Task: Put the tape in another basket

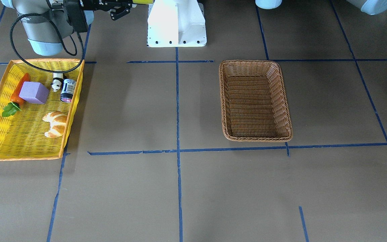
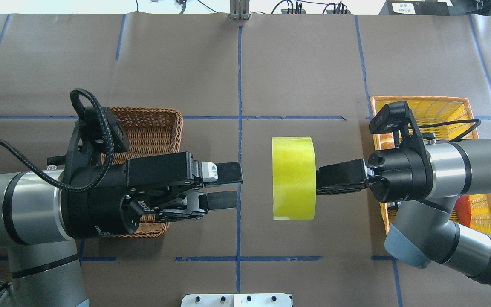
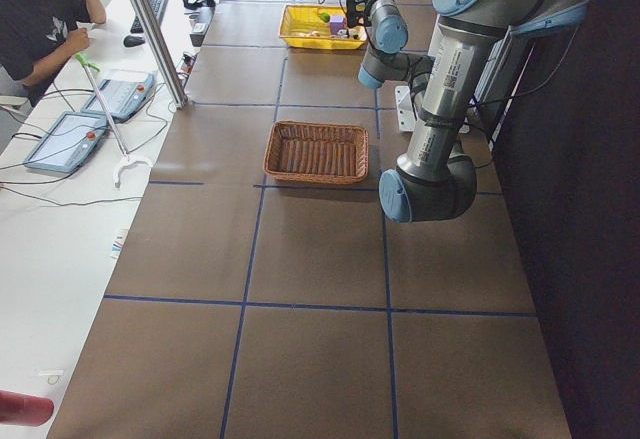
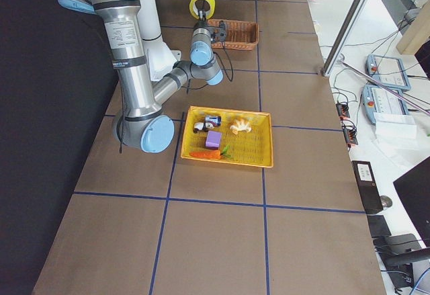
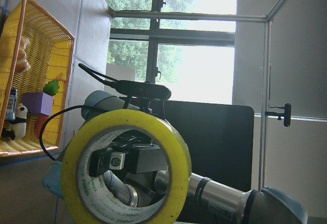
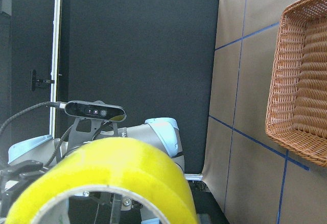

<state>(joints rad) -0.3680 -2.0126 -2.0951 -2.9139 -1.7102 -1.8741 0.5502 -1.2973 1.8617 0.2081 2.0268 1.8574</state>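
Note:
The tape, a wide yellow-green roll, hangs in the air between the two arms, above the table's middle. My right gripper is shut on the roll's wall, with one finger inside the core, as the left wrist view shows. My left gripper is open and empty. It points at the tape's open side, a short gap away. The brown wicker basket lies empty on the table under my left arm. It also shows in the front view and the right wrist view.
The yellow, orange-rimmed basket on my right side holds a carrot, a purple block, a panda figure, a small can and a croissant. The white robot base stands at mid-table. An operator sits beyond the far edge.

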